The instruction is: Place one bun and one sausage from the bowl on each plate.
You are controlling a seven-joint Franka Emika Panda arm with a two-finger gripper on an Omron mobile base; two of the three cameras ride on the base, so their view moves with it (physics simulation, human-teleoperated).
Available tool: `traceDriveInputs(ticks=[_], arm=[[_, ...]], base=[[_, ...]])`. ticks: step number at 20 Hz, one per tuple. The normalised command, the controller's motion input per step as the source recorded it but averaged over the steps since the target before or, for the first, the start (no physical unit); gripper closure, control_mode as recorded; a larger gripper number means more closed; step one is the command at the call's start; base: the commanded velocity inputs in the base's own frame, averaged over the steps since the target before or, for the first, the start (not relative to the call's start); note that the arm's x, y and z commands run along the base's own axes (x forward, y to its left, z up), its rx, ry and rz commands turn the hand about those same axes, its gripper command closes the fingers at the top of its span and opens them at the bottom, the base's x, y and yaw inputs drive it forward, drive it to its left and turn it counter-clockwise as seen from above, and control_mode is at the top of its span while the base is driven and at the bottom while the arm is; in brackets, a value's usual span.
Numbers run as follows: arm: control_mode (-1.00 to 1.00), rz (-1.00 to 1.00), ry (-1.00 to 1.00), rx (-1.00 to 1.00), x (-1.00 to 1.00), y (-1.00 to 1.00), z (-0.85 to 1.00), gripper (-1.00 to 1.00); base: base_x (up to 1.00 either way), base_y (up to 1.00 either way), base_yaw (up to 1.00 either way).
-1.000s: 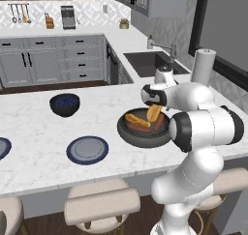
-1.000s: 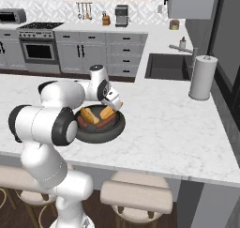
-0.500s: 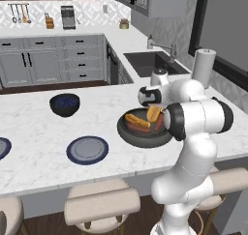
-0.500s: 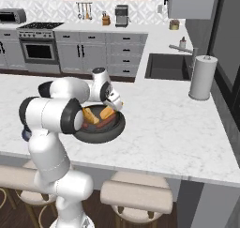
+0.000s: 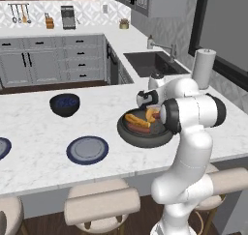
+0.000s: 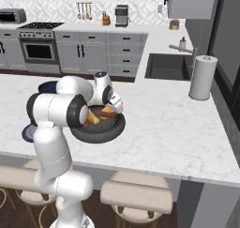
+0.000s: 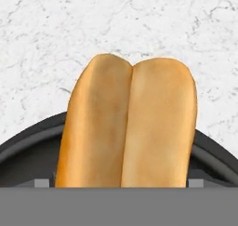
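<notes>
The wide dark bowl [image 5: 143,138] sits on the marble counter with a bun [image 5: 151,114] and sausages [image 5: 137,121] in it. My gripper [image 5: 146,102] hovers low over the bowl's far side, above the bun; its jaws stand open and hold nothing. Close under the hand, a split golden bun [image 7: 130,127] leans over the bowl's rim [image 7: 28,136]. From the right, the bowl [image 6: 101,137] and the bun [image 6: 107,112] lie beneath the gripper [image 6: 112,105]. One plate [image 5: 87,149] lies to the bowl's left, another plate [image 5: 2,147] at the frame's edge.
A smaller dark-blue bowl [image 5: 64,104] stands behind the plates. A paper towel roll [image 5: 202,67] stands at the right by the sink [image 5: 152,62]. Stools line the counter's near edge. My own arm [image 6: 56,110] hides part of the counter in the right base view.
The hand has moved slightly left and down toward the bowl's far side, and the arm's elbow has swung up over the counter. The jaws stay open; some of the food has moved.
</notes>
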Motion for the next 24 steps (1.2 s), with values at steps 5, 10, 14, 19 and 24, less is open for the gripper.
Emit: traceDriveInputs(ticks=[5, 10, 14, 19, 24], arm=[[-1.00, 0.00, 0.00, 0.00, 0.02, 0.00, -0.10, 1.00], [-1.00, -0.01, -0.11, 0.00, -0.49, 0.03, 0.65, 1.00], [-1.00, -0.03, -0.20, 0.00, -1.00, 0.01, 1.00, 1.00], [-1.00, 0.00, -0.28, 0.00, -1.00, 0.07, 0.37, 1.00], [1.00, 0.00, -0.02, 0.00, -0.20, 0.08, 0.00, 1.00]], base=[[0.00, 0.00, 0.00], [0.00, 0.00, 0.00], [0.00, 0.00, 0.00], [0.00, 0.00, 0.00], [-0.80, 0.47, 0.01]])
